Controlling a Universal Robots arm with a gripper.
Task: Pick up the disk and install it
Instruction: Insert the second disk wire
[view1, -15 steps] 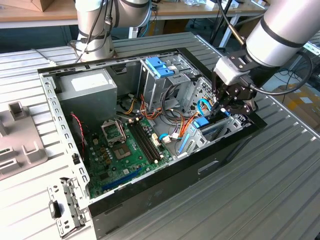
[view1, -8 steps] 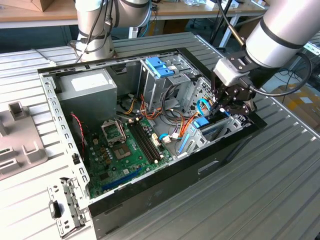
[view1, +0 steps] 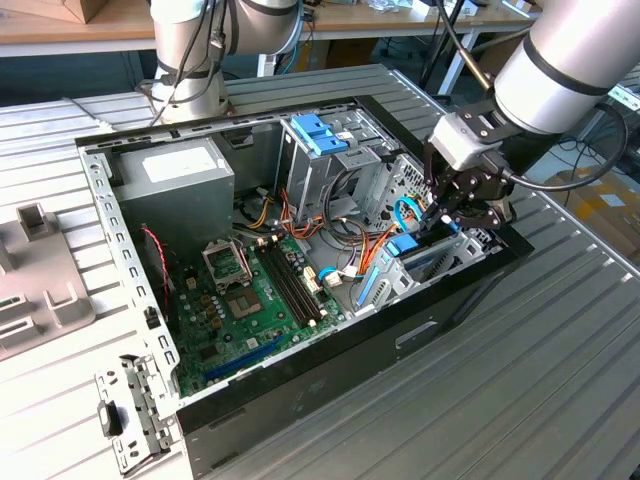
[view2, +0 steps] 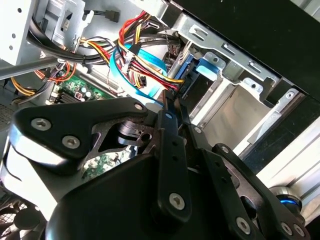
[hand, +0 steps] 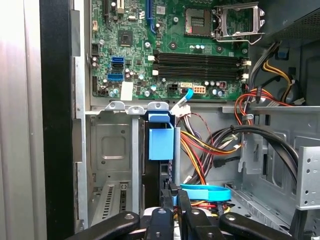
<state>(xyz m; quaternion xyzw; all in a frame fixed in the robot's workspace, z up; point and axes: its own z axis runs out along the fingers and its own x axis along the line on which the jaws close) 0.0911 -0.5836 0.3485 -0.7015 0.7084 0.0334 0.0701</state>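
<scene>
Reaching down into the open computer case (view1: 300, 420), the gripper (view1: 452, 205) has its fingers pressed together on what looks like the disk (hand: 167, 197), standing edge-on in the drive bay (view1: 425, 262) at the case's front corner. Installing seems underway; seating it calls for a straight push along the bay. One disk, one gripper, more than one light-blue latch (hand: 161, 142).

End effector (view1: 447, 215) low over open computer case (view1: 300, 385).
</scene>
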